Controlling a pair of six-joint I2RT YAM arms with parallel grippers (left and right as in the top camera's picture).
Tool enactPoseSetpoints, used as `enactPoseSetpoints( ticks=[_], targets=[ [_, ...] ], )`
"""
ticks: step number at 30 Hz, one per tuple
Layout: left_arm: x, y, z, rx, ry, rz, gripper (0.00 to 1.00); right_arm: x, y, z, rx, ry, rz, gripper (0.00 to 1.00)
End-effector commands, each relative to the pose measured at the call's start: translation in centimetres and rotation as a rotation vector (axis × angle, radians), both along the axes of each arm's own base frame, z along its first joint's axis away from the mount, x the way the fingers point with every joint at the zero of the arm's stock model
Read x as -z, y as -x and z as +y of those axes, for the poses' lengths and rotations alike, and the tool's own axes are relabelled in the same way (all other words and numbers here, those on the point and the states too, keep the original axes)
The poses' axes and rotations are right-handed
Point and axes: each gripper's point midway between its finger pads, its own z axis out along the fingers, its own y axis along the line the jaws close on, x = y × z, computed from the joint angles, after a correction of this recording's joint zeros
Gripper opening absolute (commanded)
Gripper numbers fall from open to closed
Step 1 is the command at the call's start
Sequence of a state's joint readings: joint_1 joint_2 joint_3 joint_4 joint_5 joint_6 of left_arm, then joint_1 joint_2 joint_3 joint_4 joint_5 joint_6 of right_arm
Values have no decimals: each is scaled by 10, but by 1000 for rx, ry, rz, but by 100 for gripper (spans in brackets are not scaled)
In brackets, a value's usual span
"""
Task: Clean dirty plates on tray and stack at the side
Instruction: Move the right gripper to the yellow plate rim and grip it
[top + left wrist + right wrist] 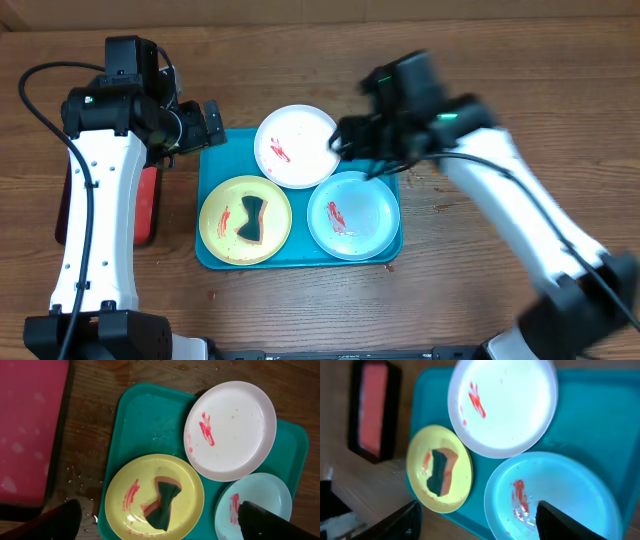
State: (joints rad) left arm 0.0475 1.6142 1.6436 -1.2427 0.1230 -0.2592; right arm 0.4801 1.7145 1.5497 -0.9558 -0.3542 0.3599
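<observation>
The teal tray (215,160) holds three plates, each smeared with red sauce. The white plate (297,146) lies at the back, the yellow-green plate (225,235) front left, the pale mint plate (353,215) front right. A dark bow-tie sponge (250,220) rests on the yellow-green plate. My left gripper (208,123) hangs open beside the tray's back left corner; in its wrist view, the left gripper (162,527) sits high over the sponge (162,505). My right gripper (347,140), blurred, hovers open over the white plate's right rim; in its wrist view, the right gripper (482,525) holds nothing.
A red tray with a dark rim (148,205) lies left of the teal tray, partly under my left arm. Water drops spot the wood (82,485) between the two trays. Bare wooden table surrounds the rest.
</observation>
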Motion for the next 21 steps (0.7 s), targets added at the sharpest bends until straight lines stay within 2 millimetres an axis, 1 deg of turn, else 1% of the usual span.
enactPoseSetpoints(
  ticks=[1,2,3,4,5,10,12,15,18,19,21],
  targets=[
    [-1,-1,-1,-1,2,-2,100,27,-4,24,17,59,24,62],
    [-1,-1,-1,0,1,-1,100,33,-4,30,4,60,22,52],
    [-1,-1,-1,0,2,0,100,40,-4,38,-11,61,25,45],
    [-1,-1,-1,0,2,0,100,45,-3,45,-25,61,24,40],
    [0,-1,-1,-1,1,0,100,50,-3,51,-43,66,18,39],
    [0,-1,-1,0,1,0,100,80,2,64,-61,179,-11,40],
    [-1,-1,-1,0,1,-1,100,90,10,72,-86,196,3,43],
    [-1,-1,-1,0,1,-3,100,104,21,84,-124,214,22,44],
    [-1,-2,-1,0,0,-4,100,117,28,93,-149,225,31,45],
    [-1,-2,-1,0,0,-3,100,126,30,98,-156,230,40,45],
    [0,-1,-1,0,0,-2,100,132,32,101,-162,233,45,45]
  ],
)
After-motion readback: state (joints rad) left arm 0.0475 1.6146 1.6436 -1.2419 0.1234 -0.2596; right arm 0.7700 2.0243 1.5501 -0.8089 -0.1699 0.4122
